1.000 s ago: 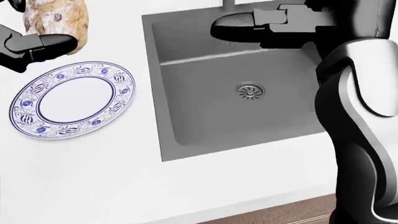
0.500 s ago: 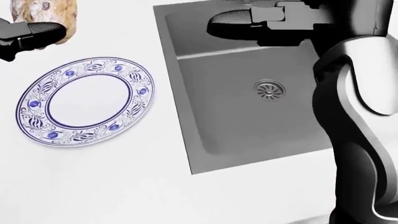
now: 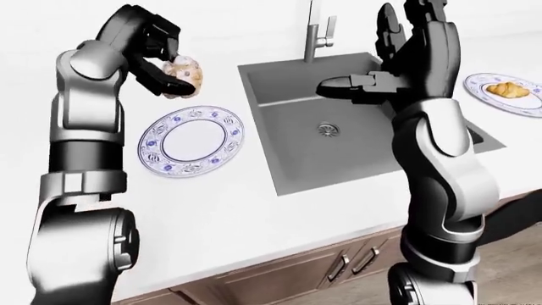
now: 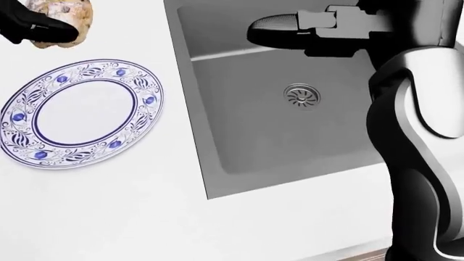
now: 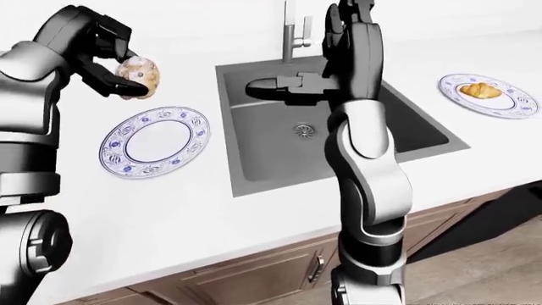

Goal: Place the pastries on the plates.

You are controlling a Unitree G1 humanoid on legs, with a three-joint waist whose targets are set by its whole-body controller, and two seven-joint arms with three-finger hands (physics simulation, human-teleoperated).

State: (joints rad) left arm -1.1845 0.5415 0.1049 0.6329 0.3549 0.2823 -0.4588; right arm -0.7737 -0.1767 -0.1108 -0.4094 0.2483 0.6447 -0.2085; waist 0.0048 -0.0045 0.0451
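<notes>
Nearest in the right-eye view ran the cabinet (image 5: 279, 270) below the white counter (image 5: 195, 210). On the counter lay an empty blue-patterned plate (image 5: 155, 141), at nine o'clock from the sink (image 5: 330, 127). Above it, toward its eleven o'clock and clear of its rim, the left hand (image 5: 114, 60) was closed round a muffin (image 5: 140, 75), dark fingers (image 5: 127, 89) wrapped under and behind it; the muffin hung in the air, touching nothing but the hand. It was a rounded lump with no clear long axis, and which way its top faced could not be told. The right hand (image 5: 284, 86) hovered over the sink with its thumb stretched flat toward nine o'clock, open and holding nothing, the forearm standing upright beside it. Farther off, at two o'clock from the sink, a second plate (image 5: 490, 95) carried a croissant (image 5: 478, 91), its long axis running roughly from nine to three o'clock. The tap (image 5: 292, 32) rose at twelve o'clock from the basin. In all: two plates, two pastries, one sink.
</notes>
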